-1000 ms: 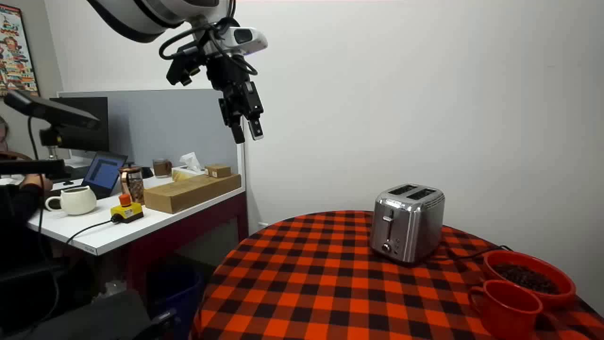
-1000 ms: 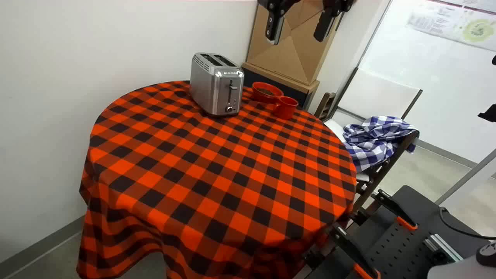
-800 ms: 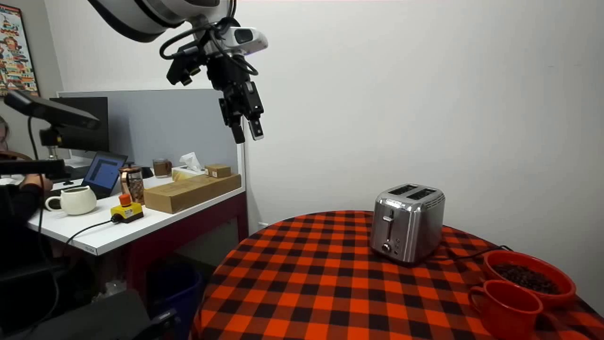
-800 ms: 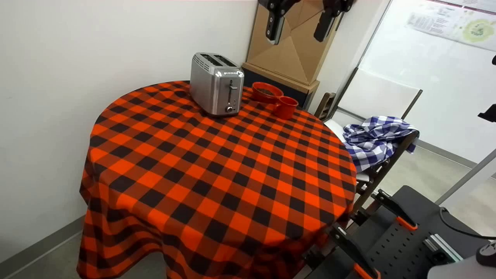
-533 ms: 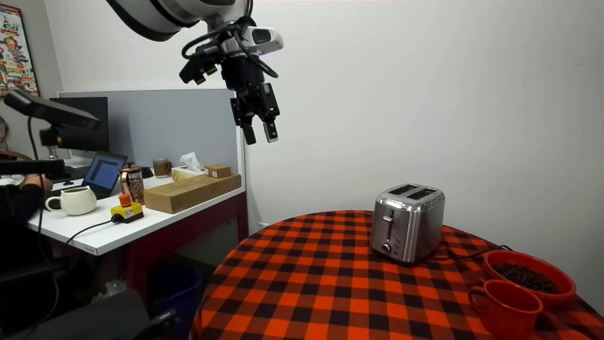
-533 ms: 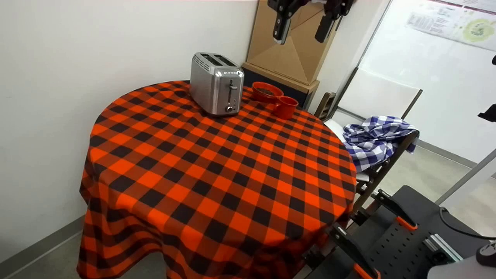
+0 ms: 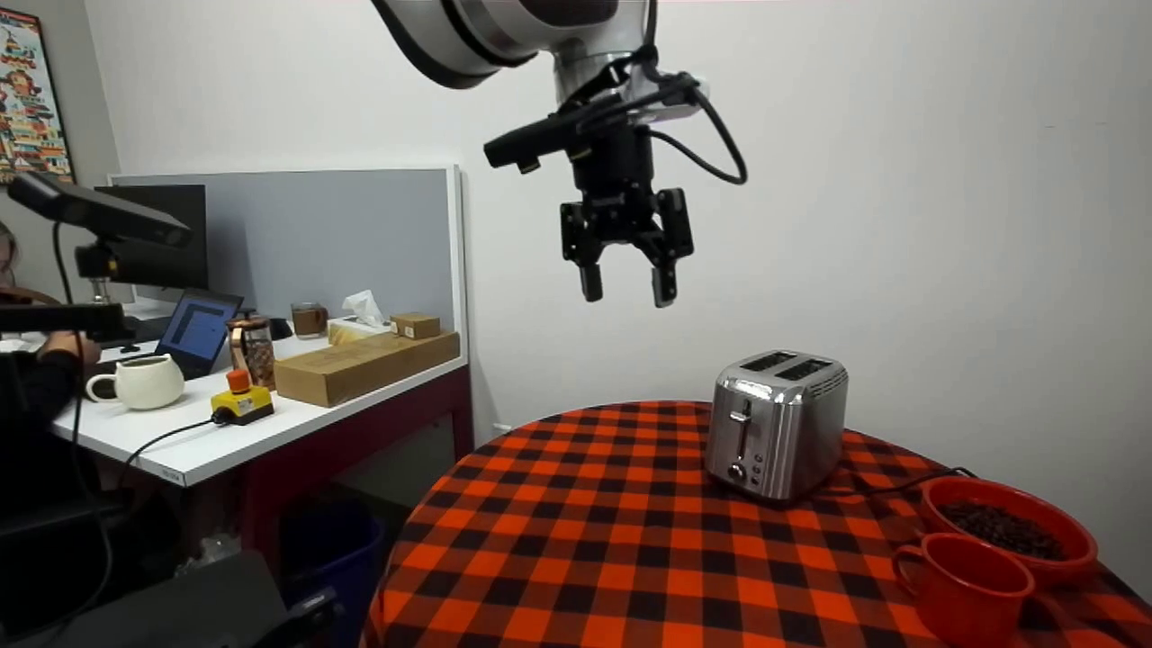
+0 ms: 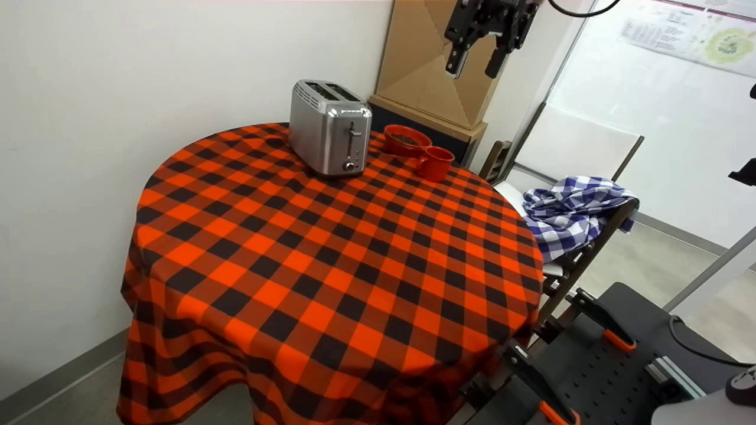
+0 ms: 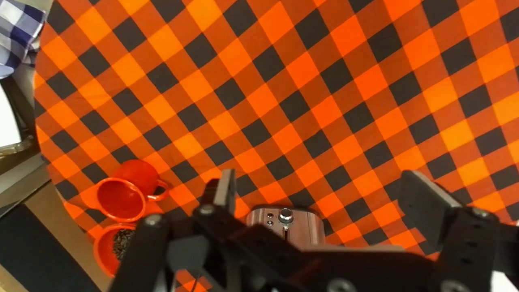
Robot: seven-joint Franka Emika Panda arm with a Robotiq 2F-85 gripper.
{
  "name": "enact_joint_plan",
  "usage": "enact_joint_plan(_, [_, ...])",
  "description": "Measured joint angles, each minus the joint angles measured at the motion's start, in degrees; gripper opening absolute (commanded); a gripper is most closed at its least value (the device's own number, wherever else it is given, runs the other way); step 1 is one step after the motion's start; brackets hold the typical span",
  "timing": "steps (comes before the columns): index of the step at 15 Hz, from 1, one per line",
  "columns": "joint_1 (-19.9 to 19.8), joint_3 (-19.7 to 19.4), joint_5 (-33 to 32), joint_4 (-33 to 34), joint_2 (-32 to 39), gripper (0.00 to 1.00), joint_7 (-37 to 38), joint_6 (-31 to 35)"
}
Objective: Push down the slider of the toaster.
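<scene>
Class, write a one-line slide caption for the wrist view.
Open gripper above a checked tablecloth bearing a toaster, red mug and red bowl.

In the wrist view, the tool hides much of the toaster
</scene>
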Motion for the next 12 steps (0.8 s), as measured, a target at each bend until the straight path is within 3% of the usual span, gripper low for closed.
enact_joint_plan(7, [-0.79,-3.51,-0.47,14.82,20.03,1.00,-5.62,3.12])
enact_joint_plan(8, [-0.79,-3.70,-0.87,17.46,22.92,0.92,-5.64,3.41])
enact_joint_plan(10, [-0.79,-3.94,-1.32,22.67,28.05,0.67,-5.66,3.58])
enact_joint_plan(12, [-0.77,-3.98,-1.37,27.49,32.53,0.50,-5.69,3.56])
